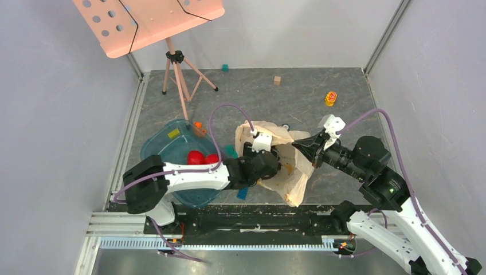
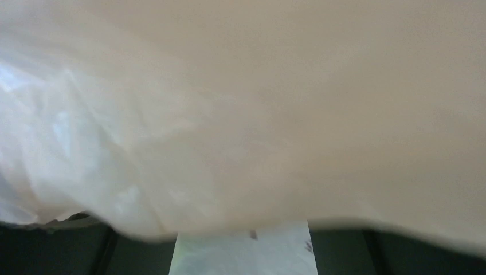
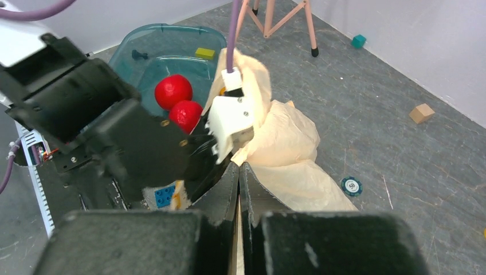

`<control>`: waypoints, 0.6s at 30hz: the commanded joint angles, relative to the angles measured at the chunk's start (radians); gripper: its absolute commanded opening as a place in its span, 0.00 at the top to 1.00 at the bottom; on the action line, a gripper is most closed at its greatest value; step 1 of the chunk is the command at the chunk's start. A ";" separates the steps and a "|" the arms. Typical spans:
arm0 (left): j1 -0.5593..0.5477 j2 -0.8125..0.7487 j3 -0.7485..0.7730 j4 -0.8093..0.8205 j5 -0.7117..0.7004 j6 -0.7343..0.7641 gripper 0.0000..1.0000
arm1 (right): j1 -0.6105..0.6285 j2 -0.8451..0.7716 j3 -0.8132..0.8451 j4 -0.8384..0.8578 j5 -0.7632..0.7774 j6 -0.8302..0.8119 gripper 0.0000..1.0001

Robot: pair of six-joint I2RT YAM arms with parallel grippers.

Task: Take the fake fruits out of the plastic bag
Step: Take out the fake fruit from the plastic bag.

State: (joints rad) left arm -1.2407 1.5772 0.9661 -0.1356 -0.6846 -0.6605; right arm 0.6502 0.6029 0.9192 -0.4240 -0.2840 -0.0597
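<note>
The peach-beige plastic bag lies crumpled at mid-table. It also shows in the right wrist view and fills the left wrist view. My right gripper is shut on the bag's right edge, with a thin fold of plastic between its fingers. My left gripper pushes into the bag from the left, and its fingertips are hidden by plastic. Two red apples sit in the teal tray and show in the right wrist view. The grapes are hidden.
A pink music stand stands at the back left. A yellow-orange toy, a wooden cube and a teal cube lie at the back. A blue block lies under the left arm. A poker chip lies beside the bag.
</note>
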 commanded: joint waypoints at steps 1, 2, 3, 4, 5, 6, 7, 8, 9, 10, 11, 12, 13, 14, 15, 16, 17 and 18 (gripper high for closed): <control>0.078 0.032 0.017 0.025 0.007 0.003 0.20 | -0.003 -0.009 -0.008 0.019 -0.006 0.008 1.00; 0.089 0.034 0.018 0.020 0.005 0.004 0.19 | -0.003 -0.008 -0.009 0.019 -0.006 0.008 1.00; 0.099 0.036 0.015 0.015 0.004 0.004 0.17 | -0.003 -0.009 -0.012 0.018 -0.006 0.006 1.00; 0.103 0.035 0.012 0.012 0.003 0.004 0.15 | -0.003 -0.009 -0.013 0.017 -0.007 0.005 1.00; 0.110 0.036 0.008 0.013 0.000 0.004 0.13 | -0.003 -0.008 -0.014 0.017 -0.007 0.004 1.00; 0.115 0.036 0.004 0.014 0.001 0.004 0.12 | -0.003 -0.008 -0.014 0.017 -0.005 0.004 1.00; 0.120 0.039 0.002 0.014 0.002 0.002 0.12 | -0.003 -0.007 -0.014 0.017 -0.006 0.004 1.00; 0.124 0.044 0.002 0.015 0.007 0.003 0.11 | -0.003 -0.005 -0.014 0.017 -0.005 0.005 1.00; 0.127 0.052 0.005 0.011 0.009 0.002 0.11 | -0.003 -0.003 -0.013 0.018 -0.006 0.004 1.00; 0.130 0.063 0.009 0.007 0.012 0.000 0.11 | -0.003 -0.003 -0.011 0.018 -0.008 0.004 1.00; 0.131 0.073 0.013 0.002 0.016 -0.001 0.10 | -0.003 -0.001 -0.010 0.018 -0.009 0.004 1.00; 0.133 0.086 0.019 -0.006 0.019 -0.005 0.10 | -0.003 0.002 -0.009 0.018 -0.012 0.006 1.00; 0.134 0.098 0.026 -0.017 0.018 -0.010 0.09 | -0.003 0.003 -0.007 0.018 -0.013 0.006 1.00; 0.135 0.111 0.035 -0.036 0.017 -0.016 0.08 | -0.003 0.004 -0.005 0.017 -0.014 0.007 1.00; 0.137 0.125 0.047 -0.057 0.014 -0.028 0.07 | -0.003 0.005 -0.003 0.017 -0.016 0.008 1.00; 0.140 0.139 0.060 -0.085 0.013 -0.041 0.05 | -0.003 0.005 -0.003 0.018 -0.017 0.008 1.00; 0.142 0.155 0.072 -0.109 0.013 -0.054 0.05 | -0.003 0.005 -0.002 0.017 -0.017 0.009 1.00; 0.145 0.167 0.076 -0.122 0.013 -0.063 0.04 | -0.003 0.005 -0.002 0.018 -0.019 0.011 1.00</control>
State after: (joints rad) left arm -1.1095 1.6955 0.9829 -0.1761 -0.6670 -0.6655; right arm 0.6502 0.6071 0.9070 -0.4286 -0.2855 -0.0597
